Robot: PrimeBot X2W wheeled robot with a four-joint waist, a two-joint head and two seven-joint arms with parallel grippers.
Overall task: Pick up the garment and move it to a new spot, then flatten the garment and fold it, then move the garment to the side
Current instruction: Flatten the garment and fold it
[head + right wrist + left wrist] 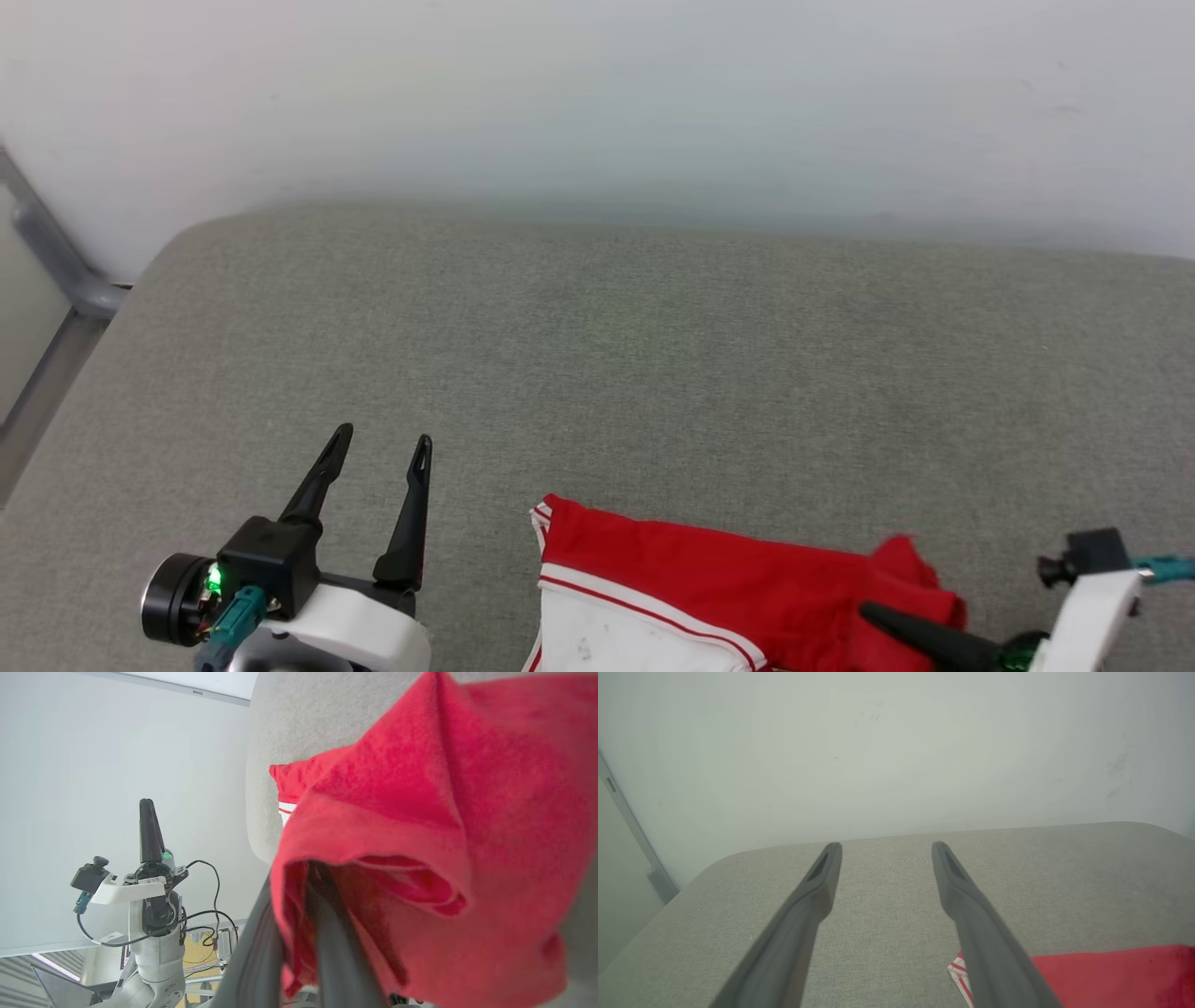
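My right claw (882, 618) is clamped shut on a fold of the garment (728, 588). In the right wrist view the red cloth drapes over both my dark fingers and hides their tips, so I cannot tell how deep the bite goes. In the head view this claw sits at the lower right of the frame, its dark finger lying on the red fabric near the garment's right end.

The garment lies along the bottom edge of the head view, right of centre, on the grey cushioned surface (653, 355). A white panel edged with red stripes shows at its left end, and the rest is a red band. A small printed mark is visible on the white panel.

My left claw (384, 435) is at the lower left, jaws spread wide and empty, fingers pointing toward the pale wall (597, 93). It stands just beside the garment's left corner without touching it.

I judge the task to be in its folding step: I have the grip, but the fold is not finished. Finishing the fold and setting it aside are left to do, and most of the grey surface above is free for that.
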